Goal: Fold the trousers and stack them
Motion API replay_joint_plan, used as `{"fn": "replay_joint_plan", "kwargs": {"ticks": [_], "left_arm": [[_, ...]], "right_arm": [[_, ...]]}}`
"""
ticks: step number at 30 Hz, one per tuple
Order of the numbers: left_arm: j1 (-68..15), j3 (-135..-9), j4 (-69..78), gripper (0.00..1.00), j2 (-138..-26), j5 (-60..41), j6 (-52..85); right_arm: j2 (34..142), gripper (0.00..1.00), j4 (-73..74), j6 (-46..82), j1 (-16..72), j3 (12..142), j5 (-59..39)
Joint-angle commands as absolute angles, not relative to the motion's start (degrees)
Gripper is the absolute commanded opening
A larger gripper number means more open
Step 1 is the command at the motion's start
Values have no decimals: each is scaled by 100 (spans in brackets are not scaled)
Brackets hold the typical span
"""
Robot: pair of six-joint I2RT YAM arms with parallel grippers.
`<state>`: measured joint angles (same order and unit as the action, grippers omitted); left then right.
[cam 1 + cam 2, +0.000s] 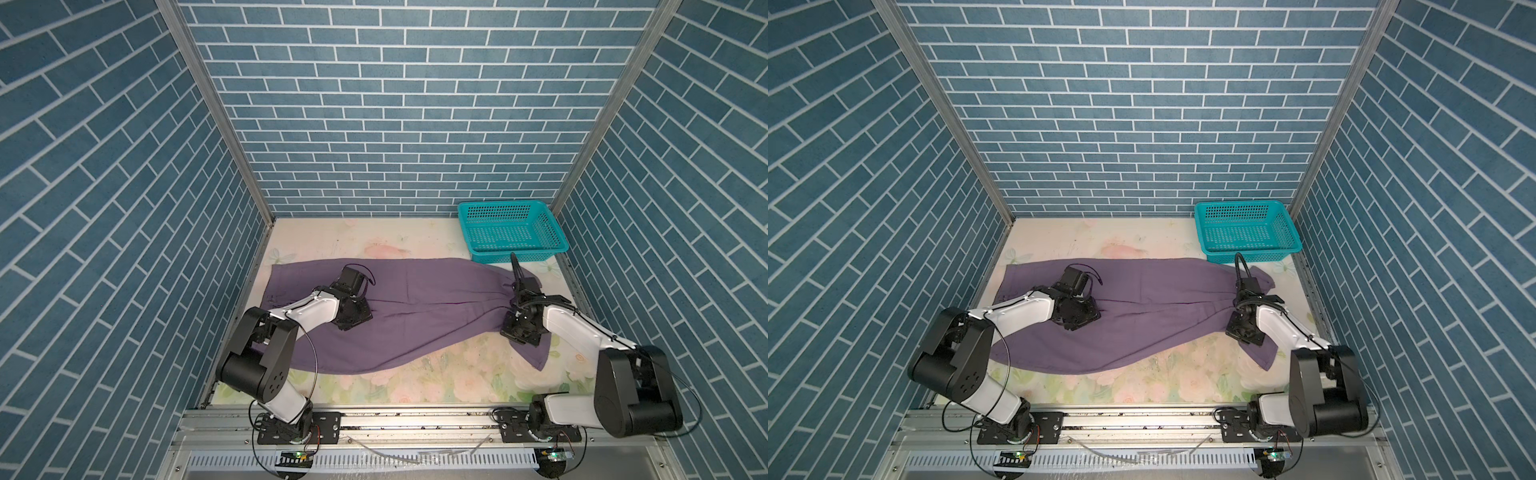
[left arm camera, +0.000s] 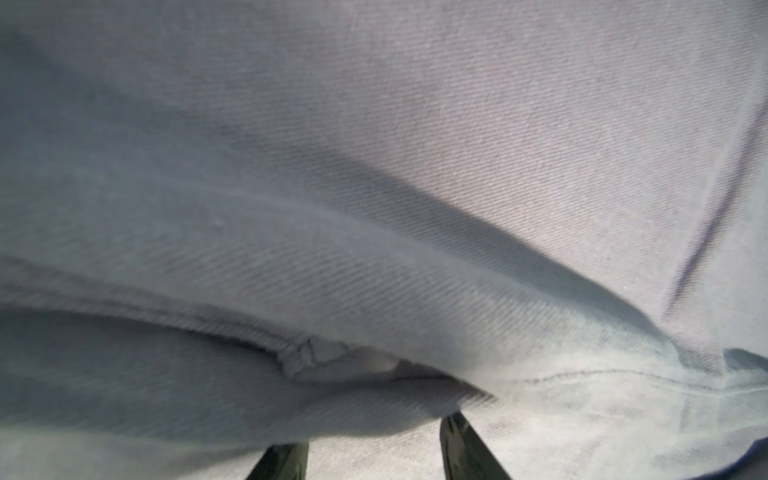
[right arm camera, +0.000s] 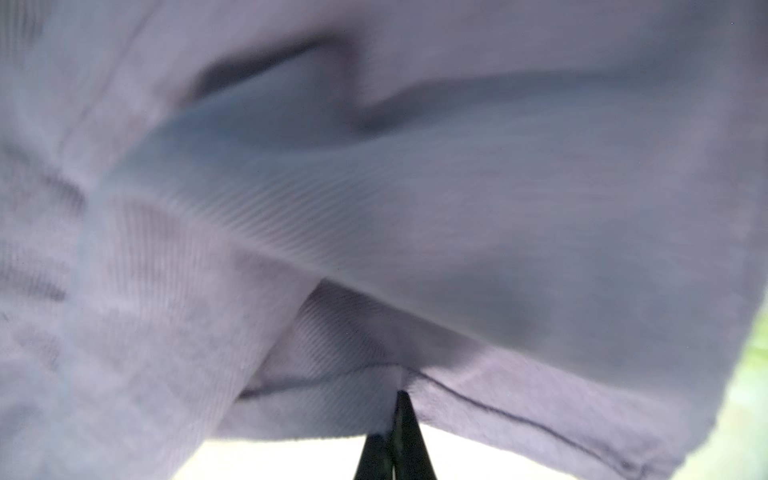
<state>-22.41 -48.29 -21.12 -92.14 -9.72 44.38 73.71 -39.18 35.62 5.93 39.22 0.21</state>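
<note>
The dusty-purple trousers (image 1: pixel 415 307) (image 1: pixel 1150 299) lie spread across the table in both top views, waist end at the left and the gathered leg ends at the right. My left gripper (image 1: pixel 353 322) (image 2: pixel 374 453) points down onto the left-middle of the cloth. Its fingers (image 2: pixel 465 449) stand apart, flat cloth shows between them, and a fold hangs over the tips. My right gripper (image 1: pixel 517 334) (image 3: pixel 395 415) is at the right end, shut on an edge of the trousers (image 3: pixel 457 249) beside a stitched seam. The cloth there is lifted off the table.
A teal perforated basket (image 1: pixel 498 203) (image 1: pixel 1237 203) stands at the back right corner, close to the trousers' right end. The floral table cover (image 1: pixel 436 382) shows in front of the trousers. Blue brick walls close in three sides.
</note>
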Motion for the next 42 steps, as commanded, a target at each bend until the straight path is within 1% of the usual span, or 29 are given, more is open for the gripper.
{"fn": "replay_joint_plan", "kwargs": {"ticks": [1, 5, 8, 9, 10, 11, 12, 13, 14, 16, 18, 20, 24, 27, 29, 30, 31, 34, 35, 36, 37, 40, 42], "left_arm": [[-2196, -4645, -2153, 52, -9822, -903, 4326], [-2115, -4761, -2221, 52, -10017, -947, 4276], [-2093, -4816, -2266, 52, -10055, -939, 4289], [-2092, -4808, -2289, 52, -10042, -933, 4289], [-2098, -4795, -2315, 52, -9992, -908, 4292], [-2096, -4777, -2356, 52, -9938, -869, 4290], [-2085, -4777, -2427, 52, -9878, -805, 4289], [-2075, -4773, -2540, 52, -9802, -718, 4278], [-2036, -4766, -2656, 52, -9711, -607, 4251], [-1906, -4676, -2830, 53, -9509, -426, 4227], [-1642, -4482, -2915, 53, -9235, -328, 4241], [-1279, -4211, -2984, 53, -8907, -261, 4261], [-727, -3768, -3242, 58, -8141, 24, 4280], [-461, -3655, -3637, 64, -7557, 359, 4224], [-218, -3583, -3876, 68, -7224, 500, 4155], [-74, -3541, -3936, 68, -7107, 504, 4111], [115, -3487, -4003, 68, -7011, 481, 4077], [687, -3359, -4117, 68, -6848, 343, 3910], [804, -3375, -4168, 68, -6817, 381, 3878], [839, -3406, -4205, 68, -6785, 397, 3847], [844, -3443, -4219, 68, -6741, 379, 3812], [841, -3542, -4123, 68, -6685, 233, 3758], [830, -3662, -4014, 62, -6755, 43, 3735]], "right_arm": [[6672, 0, -4445, 3848, -246, 3548, 155], [6374, 0, -4696, 3602, -1113, 3489, 112], [6545, 0, -4632, 3543, -1316, 3505, -192], [6614, 7, -4631, 3533, -1321, 3511, -234], [6668, 22, -4625, 3541, -1327, 3516, -278], [6682, 34, -4622, 3540, -1335, 3524, -311], [6668, 43, -4616, 3559, -1336, 3545, -325], [6634, 49, -4635, 3568, -1336, 3590, -326], [6598, 53, -4672, 3569, -1342, 3688, -317], [6532, 54, -4764, 3523, -1344, 3942, -315], [6481, 54, -4848, 3456, -1336, 4280, -311], [6445, 51, -4886, 3356, -1319, 4618, -324], [6559, 50, -4789, 3105, -1203, 5139, -343], [6711, 50, -4761, 2959, -853, 5488, -142], [6804, 50, -4627, 2919, -462, 5588, 12], [6863, 48, -4530, 2925, -287, 5590, 42], [6949, 42, -4396, 2935, -108, 5560, 9], [7294, 14, -4001, 3072, 325, 5382, -142], [7434, 6, -3855, 3129, 457, 5309, -246], [7557, 2, -3770, 3190, 564, 5245, -325], [7684, 0, -3672, 3253, 689, 5154, -411], [7946, 0, -3296, 3380, 972, 4820, -466], [8026, 0, -3123, 3477, 978, 4588, -466]]}}
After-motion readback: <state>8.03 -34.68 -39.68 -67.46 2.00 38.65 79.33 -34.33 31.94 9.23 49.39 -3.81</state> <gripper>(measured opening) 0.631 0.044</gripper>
